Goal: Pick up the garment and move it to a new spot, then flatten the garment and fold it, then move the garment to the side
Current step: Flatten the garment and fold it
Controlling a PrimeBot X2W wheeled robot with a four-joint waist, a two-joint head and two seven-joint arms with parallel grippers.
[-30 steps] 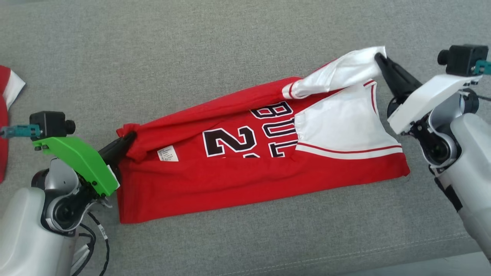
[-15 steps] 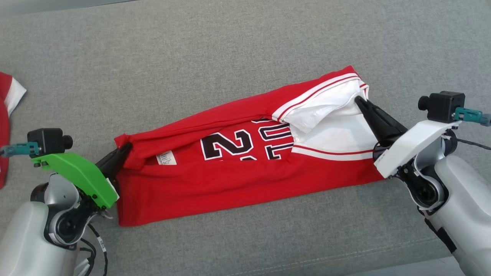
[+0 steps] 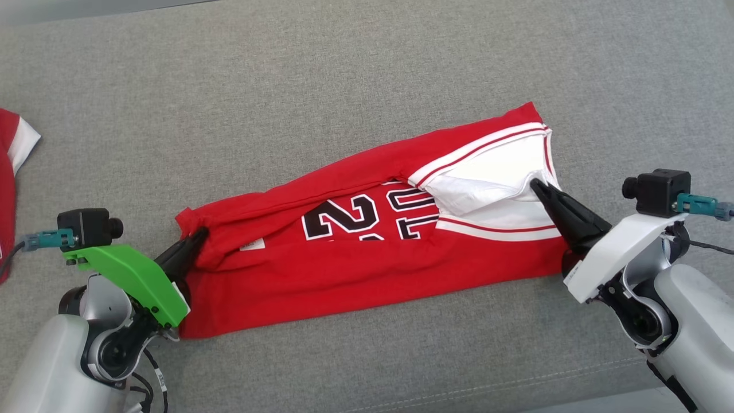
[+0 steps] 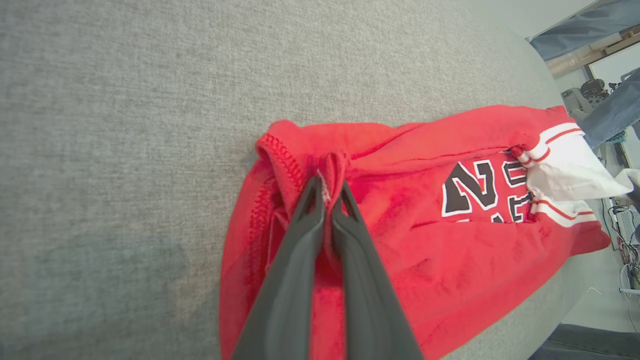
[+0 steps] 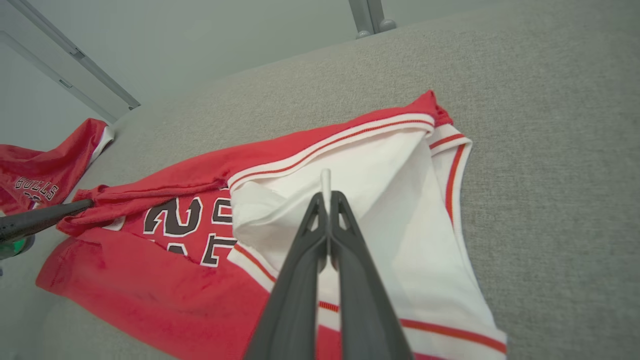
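Note:
The garment (image 3: pixel 355 269) is a red jersey with white trim and black numbers, lying folded lengthwise across the grey cushion (image 3: pixel 344 86). My left gripper (image 3: pixel 200 234) is shut on a bunched red hem at the garment's left end; in the left wrist view the fingers (image 4: pixel 327 192) pinch that red fold (image 4: pixel 330 165). My right gripper (image 3: pixel 536 184) is shut on a white layer at the right end; the right wrist view shows a thin white edge (image 5: pixel 325 182) caught between its closed tips (image 5: pixel 327 197). The folded upper half drapes over the numbers (image 3: pixel 367 215).
Another red and white jersey (image 3: pixel 11 172) lies at the far left edge of the cushion, also seen as a red heap (image 5: pixel 45 170) in the right wrist view. The cushion's front seam (image 3: pixel 516 373) runs near the bottom.
My right gripper has drawn the garment's white flap toward me and lowered it; the left one has barely moved. The raised white flap now lies low over the jersey. The camera has shifted a little.

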